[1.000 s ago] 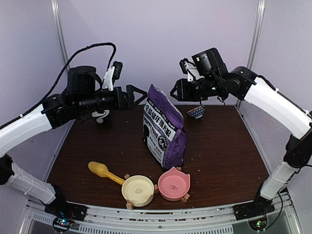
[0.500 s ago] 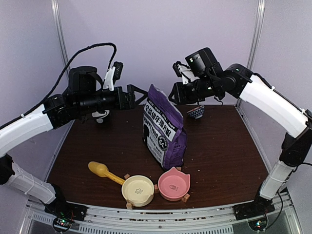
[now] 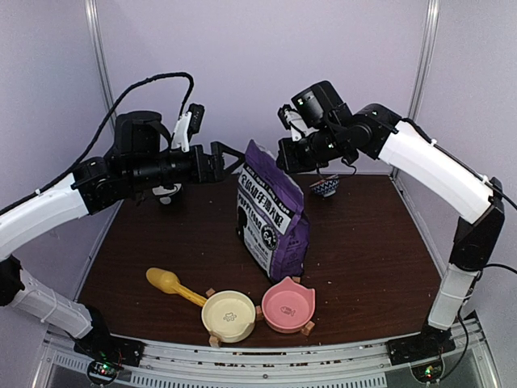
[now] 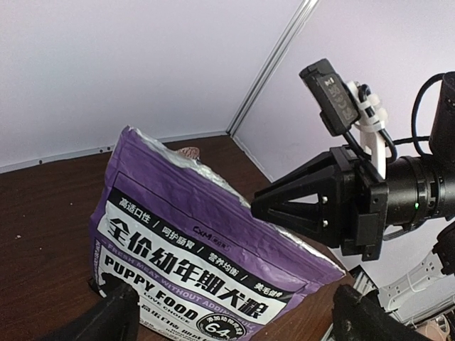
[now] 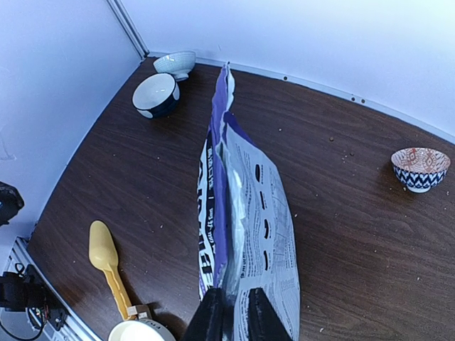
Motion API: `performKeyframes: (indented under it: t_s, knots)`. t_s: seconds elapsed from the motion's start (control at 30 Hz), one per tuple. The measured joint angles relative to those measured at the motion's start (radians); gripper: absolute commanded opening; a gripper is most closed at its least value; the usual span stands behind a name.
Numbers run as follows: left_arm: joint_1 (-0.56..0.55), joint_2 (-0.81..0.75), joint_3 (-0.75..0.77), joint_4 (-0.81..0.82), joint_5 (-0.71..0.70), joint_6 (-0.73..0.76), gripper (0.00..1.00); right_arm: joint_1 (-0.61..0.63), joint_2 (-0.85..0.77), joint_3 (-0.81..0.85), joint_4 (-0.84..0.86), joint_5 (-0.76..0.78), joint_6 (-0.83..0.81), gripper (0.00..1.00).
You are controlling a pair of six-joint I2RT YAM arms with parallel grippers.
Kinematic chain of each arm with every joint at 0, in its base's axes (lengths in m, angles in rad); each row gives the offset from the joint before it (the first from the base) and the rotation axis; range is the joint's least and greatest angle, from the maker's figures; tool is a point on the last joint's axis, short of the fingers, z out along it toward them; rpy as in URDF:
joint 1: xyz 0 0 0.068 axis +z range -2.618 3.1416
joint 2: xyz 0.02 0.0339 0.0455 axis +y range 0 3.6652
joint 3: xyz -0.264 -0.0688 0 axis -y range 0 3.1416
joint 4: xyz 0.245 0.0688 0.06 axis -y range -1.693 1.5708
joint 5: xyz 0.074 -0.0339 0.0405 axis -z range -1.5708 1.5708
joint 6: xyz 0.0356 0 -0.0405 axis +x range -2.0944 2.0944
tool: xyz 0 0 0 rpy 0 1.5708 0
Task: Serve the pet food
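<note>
One dark brown surface (image 3: 363, 242) carried everything, and the biggest thing on it was the purple "PUPPY FOOD" bag (image 3: 271, 214), standing upright near the middle with its foil-lined top edge uppermost. No kibble showed in the bowls. It was presumably nearly all inside that bag, so serving had not yet begun, and the step in hand looked like getting hold of the bag's mouth to open it.

The left hand (image 3: 234, 162) hung level with the bag's top on its left side, its fingers spread as wide as they go. It held nothing and stood just clear of the bag. The right hand (image 3: 281, 156) had its fingers drawn nearly together, pointed at the bag's top edge from the opposite side. Its own camera showed the seam running in between the two fingers, but whether they pinched the foil or only stood astride it could not be told.

The next move probably called for a firm pinch on one lip, with the left hand taking the other side to part the mouth.

The cream bowl (image 3: 229, 315) and the pink bowl (image 3: 287, 307) sat side by side at the near edge, and the yellow scoop (image 3: 172, 284) lay just left of them, untouched.
</note>
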Motion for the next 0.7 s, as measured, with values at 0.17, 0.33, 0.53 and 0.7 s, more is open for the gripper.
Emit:
performKeyframes:
  t_s: [0.17, 0.33, 0.53, 0.7]
  knots:
    - [0.0, 0.0, -0.006, -0.001, -0.001, 0.0, 0.98, 0.0, 0.014, 0.024, -0.012, 0.024, 0.004, 0.13]
    - [0.0, 0.0, -0.007, 0.0, -0.003, 0.0, 0.98, 0.0, 0.016, 0.026, -0.015, 0.035, 0.011, 0.13]
    - [0.0, 0.0, -0.007, -0.001, -0.006, 0.0, 0.98, 0.0, 0.024, 0.039, -0.021, 0.037, 0.019, 0.13]
    - [0.0, 0.0, -0.007, -0.001, -0.008, 0.0, 0.98, -0.005, 0.024, 0.04, -0.021, 0.037, 0.019, 0.14]
